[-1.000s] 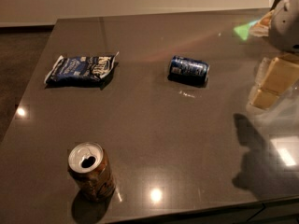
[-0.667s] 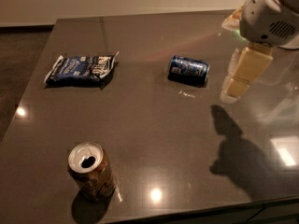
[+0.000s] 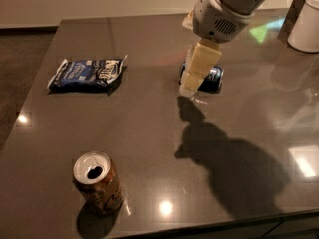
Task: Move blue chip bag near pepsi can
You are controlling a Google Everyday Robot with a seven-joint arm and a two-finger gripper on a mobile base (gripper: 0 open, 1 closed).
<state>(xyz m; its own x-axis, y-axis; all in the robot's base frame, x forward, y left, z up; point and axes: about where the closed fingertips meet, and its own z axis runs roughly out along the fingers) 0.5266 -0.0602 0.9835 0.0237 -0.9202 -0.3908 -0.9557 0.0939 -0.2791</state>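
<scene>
The blue chip bag [image 3: 85,73] lies flat on the left part of the dark table [image 3: 149,128]. The pepsi can [image 3: 213,78] lies on its side right of the table's middle. My gripper [image 3: 189,87] hangs from the arm at the top right, above the table. It stands in front of the pepsi can and hides the can's left part. It is well to the right of the chip bag and holds nothing that I can see.
An opened orange-brown can [image 3: 97,182] stands upright near the table's front left. A white rounded object [image 3: 305,26] sits at the far right edge. The arm's shadow [image 3: 224,158] falls across the right front of the table.
The arm has swung leftward from the right edge, and the gripper now covers the left part of the pepsi can. The bag and both cans have not moved.
</scene>
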